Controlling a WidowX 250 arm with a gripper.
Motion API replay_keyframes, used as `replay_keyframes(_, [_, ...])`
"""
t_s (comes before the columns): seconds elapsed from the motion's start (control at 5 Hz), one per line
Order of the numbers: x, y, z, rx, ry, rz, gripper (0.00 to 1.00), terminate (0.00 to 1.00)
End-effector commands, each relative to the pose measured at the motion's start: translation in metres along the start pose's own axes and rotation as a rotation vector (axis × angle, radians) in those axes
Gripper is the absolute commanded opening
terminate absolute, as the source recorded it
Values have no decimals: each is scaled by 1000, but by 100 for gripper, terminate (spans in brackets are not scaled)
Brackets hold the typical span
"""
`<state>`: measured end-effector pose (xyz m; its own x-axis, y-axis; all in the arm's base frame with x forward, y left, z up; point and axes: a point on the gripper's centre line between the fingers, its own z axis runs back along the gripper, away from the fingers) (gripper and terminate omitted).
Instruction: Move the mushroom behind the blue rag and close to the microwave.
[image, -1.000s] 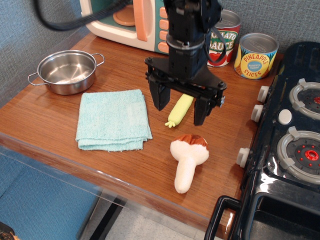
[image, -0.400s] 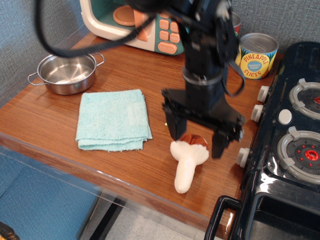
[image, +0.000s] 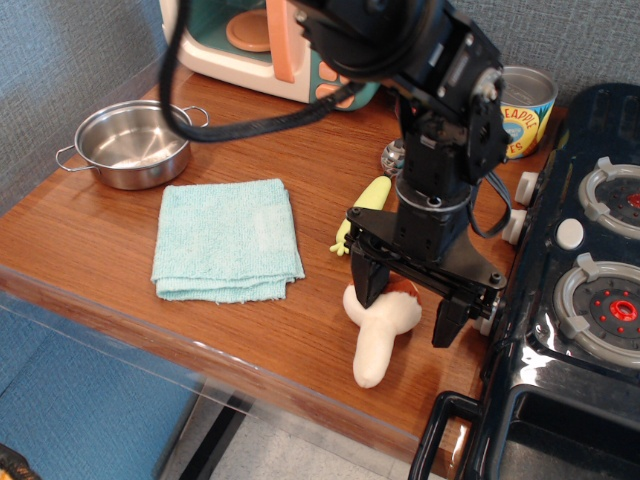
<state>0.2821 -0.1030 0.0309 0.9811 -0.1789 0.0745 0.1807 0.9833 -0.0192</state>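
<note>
the gripper (image: 409, 309) hangs low over the mushroom (image: 381, 325), which lies near the front edge of the tabletop (image: 90, 215), right beside the black stove (image: 570, 300). the jaws are spread wide, one on each side of the brown cap, and they do not pinch it yet. this looks like the grab step. next the jaws need to close on the cap, then carry it back behind the blue rag (image: 226, 238), near the microwave (image: 265, 45).
</note>
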Motion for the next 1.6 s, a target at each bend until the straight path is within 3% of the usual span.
replay_keyframes(0.0, [1, 6, -1, 31, 12, 21, 0, 0])
replay_keyframes(0.4, [2, 15, 0, 31, 20, 50, 0, 0])
replay_keyframes(0.8, [4, 29, 21, 23, -7, 48, 0, 0])
replay_keyframes(1.0, [17, 46, 56, 35, -106, 51, 0, 0])
replay_keyframes(1.4, [61, 118, 77, 110, -173, 200, 0, 0])
